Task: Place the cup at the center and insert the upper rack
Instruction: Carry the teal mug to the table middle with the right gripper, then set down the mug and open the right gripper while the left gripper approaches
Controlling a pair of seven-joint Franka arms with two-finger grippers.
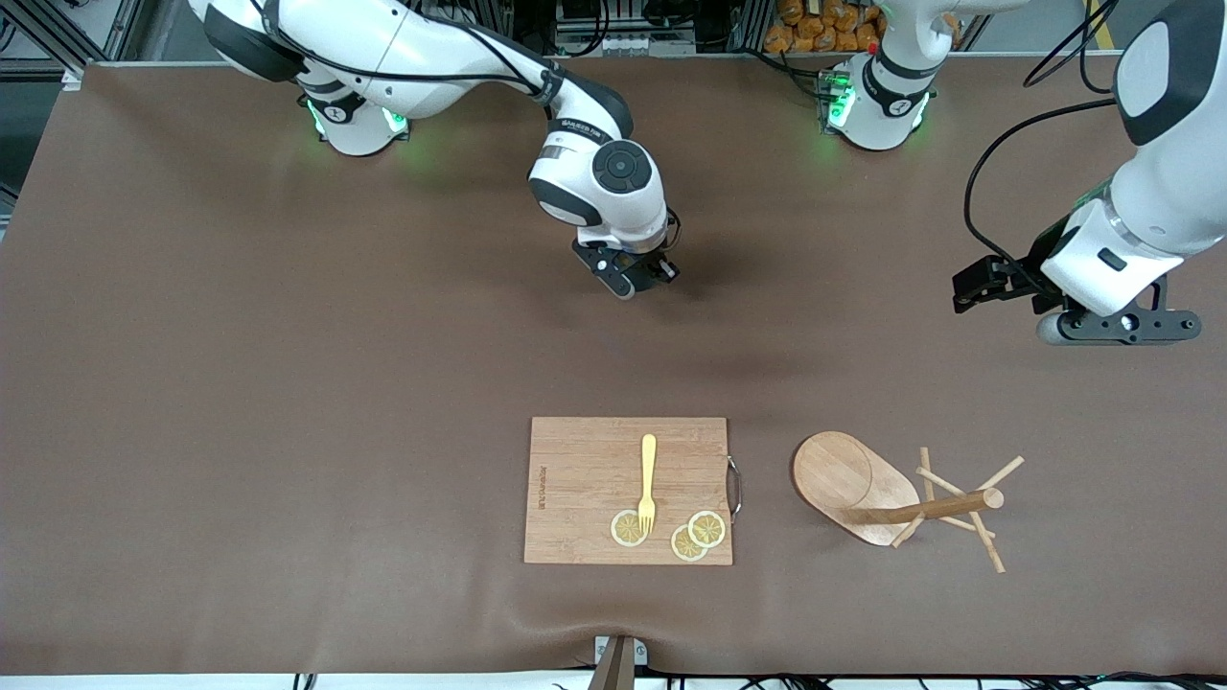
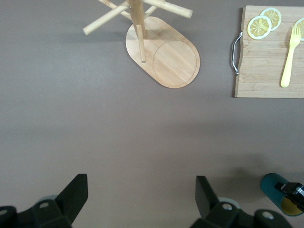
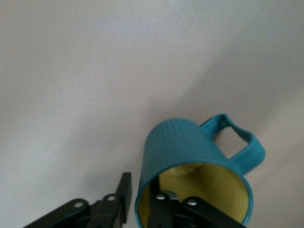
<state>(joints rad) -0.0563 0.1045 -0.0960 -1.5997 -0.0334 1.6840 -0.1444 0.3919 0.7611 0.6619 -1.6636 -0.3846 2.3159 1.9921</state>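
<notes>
Both wrist views show the right gripper point(image 3: 142, 209) straddling the teal cup's point(image 3: 190, 156) rim, fingers slightly parted. The left gripper point(image 1: 1074, 305) waits, spread wide, while the mug tree point(image 1: 887, 498) lies beside the cutting board point(image 1: 585, 470).

The front camera hangs high, facing both robot bases and looking down on the whole brown worktop point(image 1: 288, 383). The left wrist camera looks down from well up, sharing the cutting board point(image 2: 266, 71) and the upper rack point(image 2: 166, 57) with it. The right wrist camera sits very close over the cup point(image 3: 190, 156).
</notes>
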